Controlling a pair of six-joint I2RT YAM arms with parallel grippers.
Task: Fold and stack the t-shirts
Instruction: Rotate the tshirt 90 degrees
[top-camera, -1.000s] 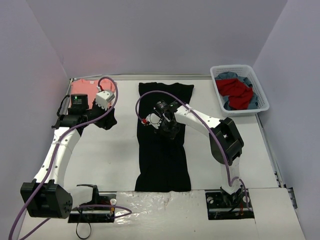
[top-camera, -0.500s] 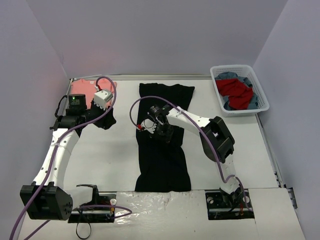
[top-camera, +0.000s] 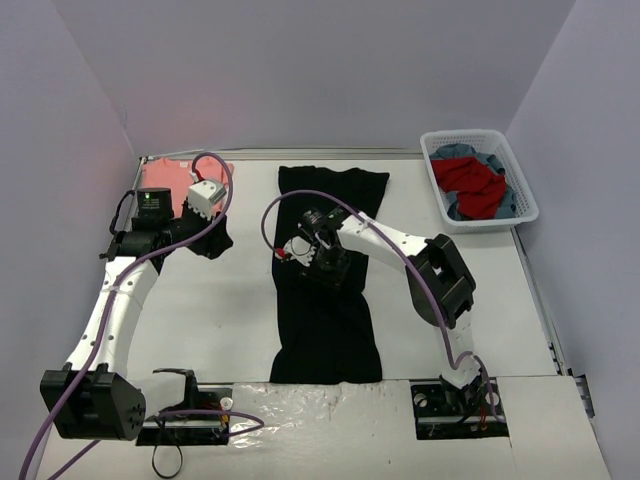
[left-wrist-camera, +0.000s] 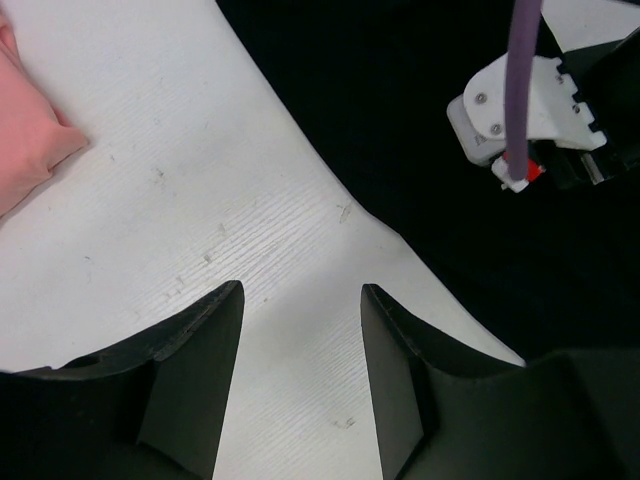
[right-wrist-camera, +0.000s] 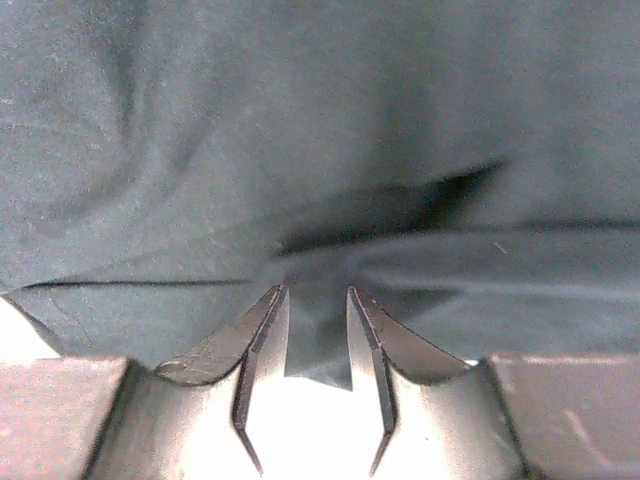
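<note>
Right jaws parted, black t-shirt (right-wrist-camera: 300, 130) fold between them; may snag and drag on lifting. Left jaws open, empty.

Place: a robotics lab test cell, seen from a top camera and my wrist cameras.
Enclosure: plain pale walls (top-camera: 300, 70) box in a white table (top-camera: 200, 320) on the left, far and right sides.
Machines: the left arm (top-camera: 112, 300) and right arm (top-camera: 395, 240) are bolted at the near edge, with purple cables (top-camera: 213, 155) looping off them.
Props: a white laundry basket (top-camera: 460, 134) of clothes sits at the far right corner.
</note>
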